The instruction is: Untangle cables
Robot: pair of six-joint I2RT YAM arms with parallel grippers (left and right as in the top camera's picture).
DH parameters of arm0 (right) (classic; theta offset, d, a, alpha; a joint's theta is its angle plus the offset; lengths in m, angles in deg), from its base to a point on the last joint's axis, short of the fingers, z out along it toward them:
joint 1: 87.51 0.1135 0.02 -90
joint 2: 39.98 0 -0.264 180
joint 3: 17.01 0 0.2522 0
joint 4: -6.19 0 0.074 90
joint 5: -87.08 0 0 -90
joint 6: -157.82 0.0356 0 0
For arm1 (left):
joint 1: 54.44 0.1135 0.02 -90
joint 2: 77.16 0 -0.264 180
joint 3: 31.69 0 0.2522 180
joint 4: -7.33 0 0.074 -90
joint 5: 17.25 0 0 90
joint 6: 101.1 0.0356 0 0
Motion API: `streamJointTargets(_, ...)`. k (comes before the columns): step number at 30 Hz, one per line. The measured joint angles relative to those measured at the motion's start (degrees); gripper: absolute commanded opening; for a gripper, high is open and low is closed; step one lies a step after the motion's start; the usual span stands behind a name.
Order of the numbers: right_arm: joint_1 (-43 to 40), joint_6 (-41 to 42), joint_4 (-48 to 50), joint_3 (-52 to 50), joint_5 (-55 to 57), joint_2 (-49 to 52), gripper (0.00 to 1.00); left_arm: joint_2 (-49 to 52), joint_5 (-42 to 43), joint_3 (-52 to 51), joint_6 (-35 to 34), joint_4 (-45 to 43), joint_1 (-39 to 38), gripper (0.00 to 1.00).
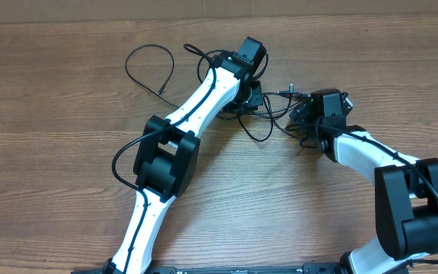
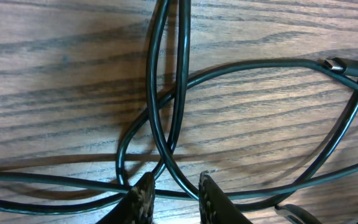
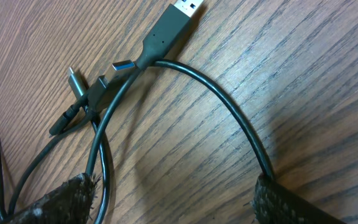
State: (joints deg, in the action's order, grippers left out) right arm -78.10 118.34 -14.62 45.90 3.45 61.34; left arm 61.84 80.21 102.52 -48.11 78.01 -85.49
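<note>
The left end effector (image 2: 176, 186) is parted narrowly, its tips low over the table (image 2: 55, 56) astride a crossing of the cables (image 2: 182, 62), probably to single out one strand; no firm grip shows. The right end effector (image 3: 173, 193) gapes wide and empty, one cable arcing between its fingers to a USB plug (image 3: 169, 25) ahead. No writing is legible.

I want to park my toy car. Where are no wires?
Bare wood: the near left, beside the left arm; the front middle, between it and the right arm; the far right corner. The cables crowd the far middle, with one loop far left.
</note>
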Motion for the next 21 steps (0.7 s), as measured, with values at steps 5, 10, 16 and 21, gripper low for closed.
streamJointTargets(5, 0.0, 0.0, 0.0, 0.0, 0.0, 0.0, 0.81, 0.0, 0.6, 0.0, -0.4, 0.2, 0.0, 0.25)
streamJointTargets(10, 0.0, 0.0, 0.0, 0.0, 0.0, 0.0, 0.81, 0.0, 0.9, -0.6, -1.5, 0.0, 0.0, 0.28)
streamJointTargets(16, 0.0, 0.0, 0.0, 0.0, 0.0, 0.0, 0.81, 0.0, 1.3, -3.3, -3.2, -3.6, 0.0, 0.27)
streamJointTargets(21, 0.0, 0.0, 0.0, 0.0, 0.0, 0.0, 0.81, 0.0, 1.5, -4.1, -3.4, -4.9, 0.0, 0.26)
